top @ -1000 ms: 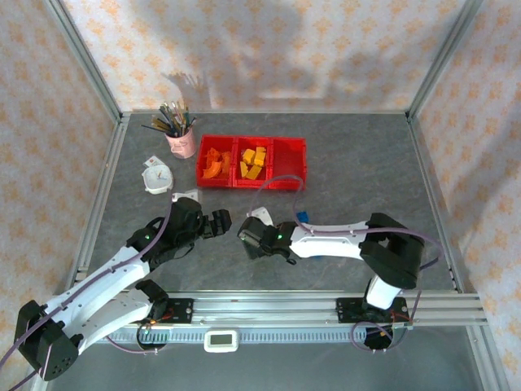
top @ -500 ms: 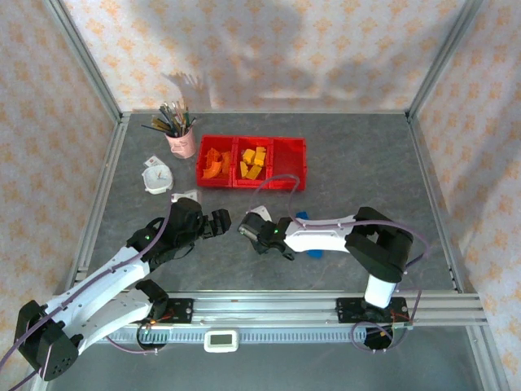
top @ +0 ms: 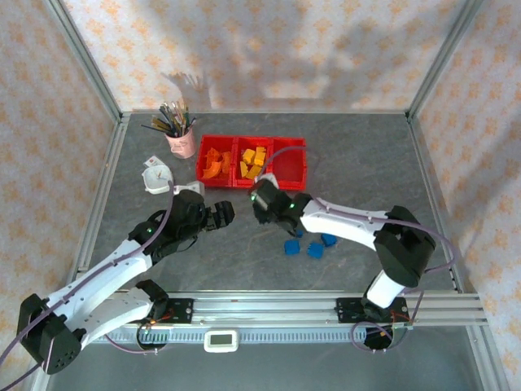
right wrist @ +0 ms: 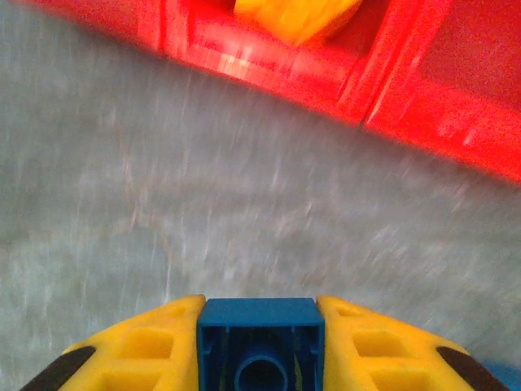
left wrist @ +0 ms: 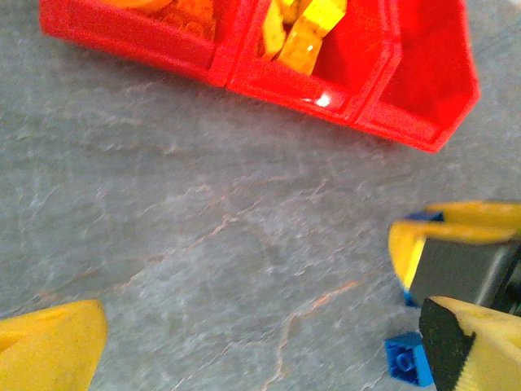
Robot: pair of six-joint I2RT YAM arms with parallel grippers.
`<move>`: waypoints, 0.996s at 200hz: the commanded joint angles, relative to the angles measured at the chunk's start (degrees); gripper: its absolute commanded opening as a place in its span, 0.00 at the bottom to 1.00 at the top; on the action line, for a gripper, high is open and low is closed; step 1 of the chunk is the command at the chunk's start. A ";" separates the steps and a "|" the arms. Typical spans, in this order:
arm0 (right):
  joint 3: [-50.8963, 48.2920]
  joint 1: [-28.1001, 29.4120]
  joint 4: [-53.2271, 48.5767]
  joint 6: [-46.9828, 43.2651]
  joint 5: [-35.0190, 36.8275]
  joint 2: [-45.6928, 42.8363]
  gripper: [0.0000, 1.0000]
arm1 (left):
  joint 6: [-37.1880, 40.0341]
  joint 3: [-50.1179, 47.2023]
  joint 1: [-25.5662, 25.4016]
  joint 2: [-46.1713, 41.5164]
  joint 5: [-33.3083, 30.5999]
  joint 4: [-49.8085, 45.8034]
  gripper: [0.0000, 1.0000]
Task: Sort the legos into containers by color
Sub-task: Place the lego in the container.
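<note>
Three joined red containers [top: 289, 156] stand at the back. Orange legos [top: 213, 163] lie in the left one and yellow legos [top: 253, 160] in the middle one; the right one looks bare. My right gripper [top: 259, 199] hovers just in front of the middle container, shut on a blue lego [right wrist: 260, 334] that fills the gap between its yellow fingers [right wrist: 138, 342]. The red containers' wall [right wrist: 456, 106] is close ahead of it. Several blue legos [top: 291, 246] lie on the table under the right arm. My left gripper [top: 221, 213] stands wide open over bare table [left wrist: 260, 326], with one blue lego [left wrist: 407, 358] by its right finger.
A pink cup of brushes [top: 181, 138] stands left of the containers, and a white round object [top: 156, 177] lies in front of it. The right gripper's yellow fingers [left wrist: 456, 224] show close to the left gripper's right side. Metal frame rails border the table.
My right gripper has shut on a blue lego and carried it from mid-table toward the containers, uncovering several blue legos. The left arm has barely shifted.
</note>
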 commanded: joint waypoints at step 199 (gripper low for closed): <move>16.42 -18.87 3.13 -6.02 -1.72 8.81 0.63 | 4.43 11.57 0.14 15.65 -1.53 12.10 0.99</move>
